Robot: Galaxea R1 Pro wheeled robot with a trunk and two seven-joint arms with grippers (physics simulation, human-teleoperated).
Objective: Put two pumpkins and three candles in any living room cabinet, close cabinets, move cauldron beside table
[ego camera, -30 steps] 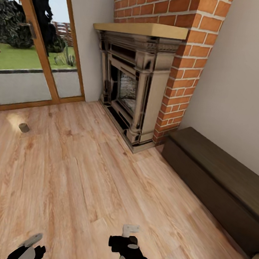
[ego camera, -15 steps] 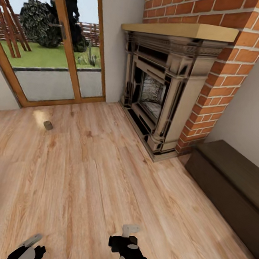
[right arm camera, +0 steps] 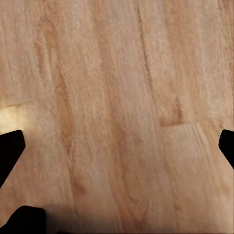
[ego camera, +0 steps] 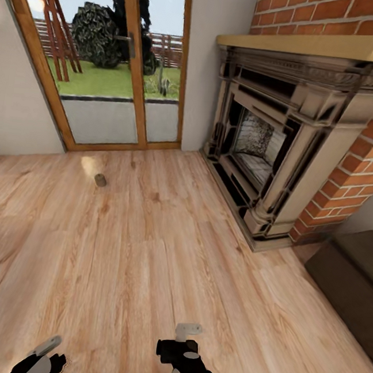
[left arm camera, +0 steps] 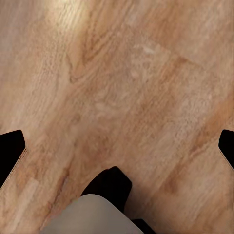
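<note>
At the far left stands a glazed patio door (ego camera: pixel 107 67) in a wooden frame, its sill meeting the plank floor (ego camera: pixel 143 262). A little way inside it, one candle (ego camera: pixel 100 180) lies alone on the boards, well apart from everything else, with open floor all round it. The wide middle of the room is bare planking from the door to the near edge. Low in the head view, the left gripper (ego camera: pixel 46 353) and the right gripper (ego camera: pixel 187 340) hang above the boards; in each wrist view the dark fingertips sit at opposite edges with bare wood between, so both claws are released. Farther right, the fireplace (ego camera: pixel 272 144) juts from its brick chimney. At the right edge sits the cabinet (ego camera: pixel 355 281), its fronts flush.
</note>
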